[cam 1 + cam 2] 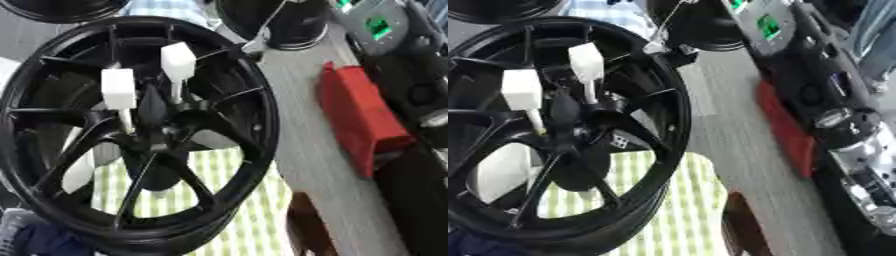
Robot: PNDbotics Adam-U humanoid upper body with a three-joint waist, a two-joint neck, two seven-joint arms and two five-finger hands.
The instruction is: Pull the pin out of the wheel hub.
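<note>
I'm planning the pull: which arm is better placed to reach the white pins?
Probably the right: only the right arm shows, beside the wheel; no left arm is visible. Only the right hand shows, in part. The white pins stand untouched.

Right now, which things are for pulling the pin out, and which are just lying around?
For the job:
- black wheel
- two white-topped pins stuck in its middle
- the robot's right arm, along the right edge; its hand is partly showing

Just lying about:
- red box
- green checked cloth under the wheel
- another dark wheel behind
</note>
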